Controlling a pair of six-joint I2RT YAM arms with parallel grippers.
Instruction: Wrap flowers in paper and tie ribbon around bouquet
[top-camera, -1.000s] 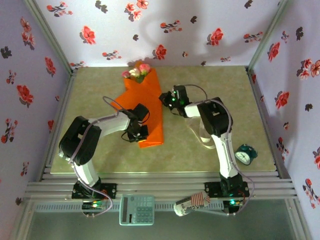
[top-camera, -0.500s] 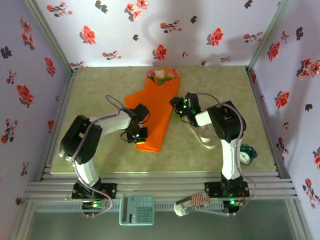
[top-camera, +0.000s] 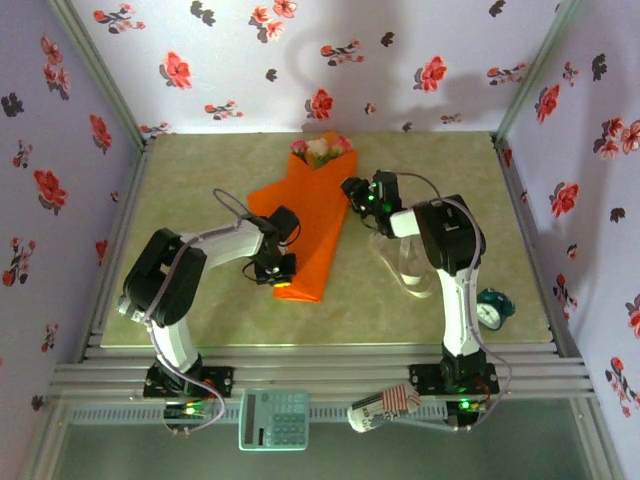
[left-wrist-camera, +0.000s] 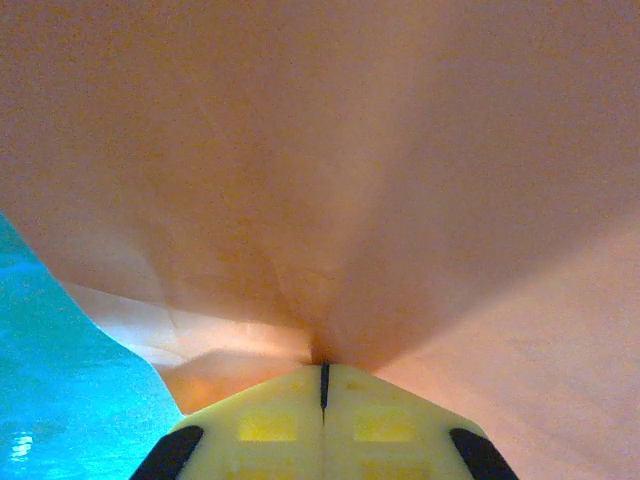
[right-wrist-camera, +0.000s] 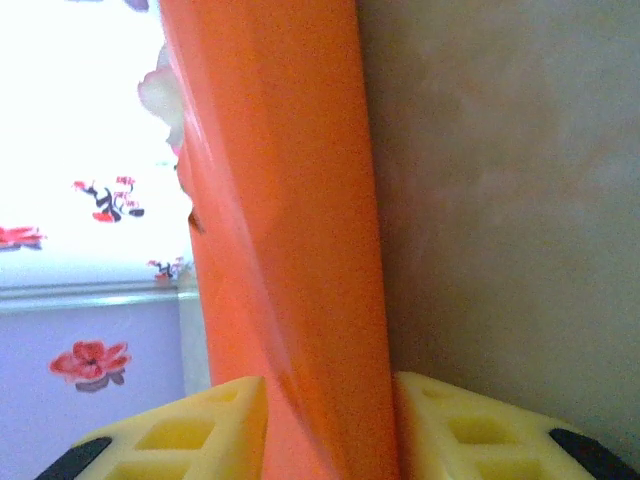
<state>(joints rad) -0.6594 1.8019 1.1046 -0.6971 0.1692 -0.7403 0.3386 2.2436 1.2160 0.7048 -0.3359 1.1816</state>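
One step looks done. Top view: the bouquet (top-camera: 312, 225) lies rolled on the table (top-camera: 200, 180), flowers (top-camera: 322, 150) at its far end, and the ribbon (top-camera: 408, 280) lies loose by the right arm (not tied yet, I judge).

Left wrist: the left gripper (left-wrist-camera: 322, 372) is pinched tight on the paper (left-wrist-camera: 350, 150).

Right wrist: the right gripper (right-wrist-camera: 330, 385) stands part-open astride a fold. Whether it grips, I cannot tell.

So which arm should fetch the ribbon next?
Right, probably: the ribbon lies beside that arm, while the left gripper has its jaws shut on the narrow end of the bouquet.
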